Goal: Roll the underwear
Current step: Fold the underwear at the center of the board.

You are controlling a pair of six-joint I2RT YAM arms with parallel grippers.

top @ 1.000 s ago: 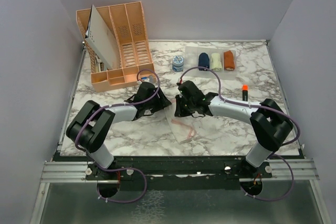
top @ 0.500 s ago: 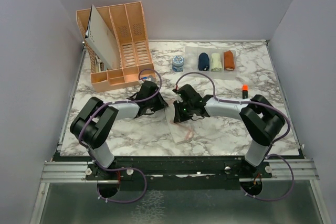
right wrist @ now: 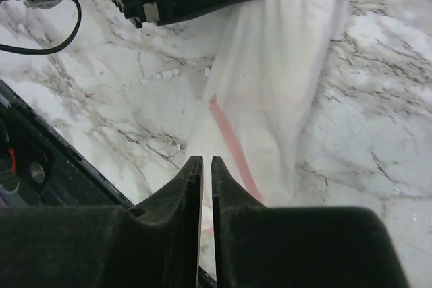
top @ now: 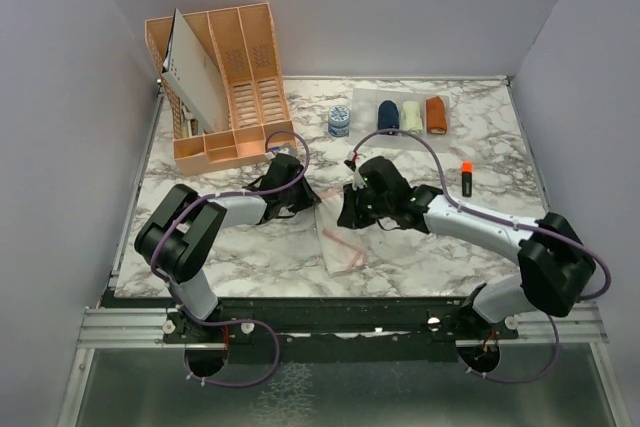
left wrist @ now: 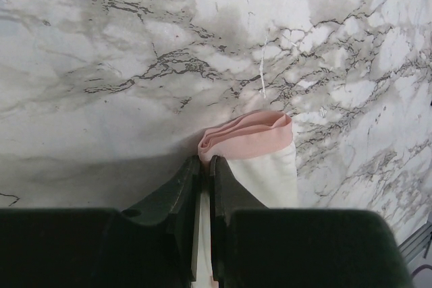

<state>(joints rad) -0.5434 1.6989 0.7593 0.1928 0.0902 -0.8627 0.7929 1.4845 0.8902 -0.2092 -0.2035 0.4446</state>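
The whitish-pink underwear [top: 338, 242] lies stretched out at the middle of the table. My left gripper [left wrist: 204, 160] is shut on the folded pink waistband [left wrist: 250, 133], which it pinches at its left end. In the top view the left gripper [top: 305, 199] sits at the cloth's far end. My right gripper [right wrist: 203, 160] has its jaws almost together above the cloth, with nothing held between them. A pink seam [right wrist: 233, 143] runs down the cloth [right wrist: 270, 79]. The navy underwear [top: 388, 115] lies rolled at the back.
A cream bundle [top: 411, 117] and a rust-orange bundle [top: 436, 113] lie beside the navy roll. A small round tin [top: 339, 121] stands to their left. A peach desk organizer [top: 225, 77] fills the back left. An orange marker [top: 466, 177] lies at the right.
My left gripper has closed on the waistband. The right arm's elbow has swung out to the right, and the crumpled cloth now lies drawn out straighter.
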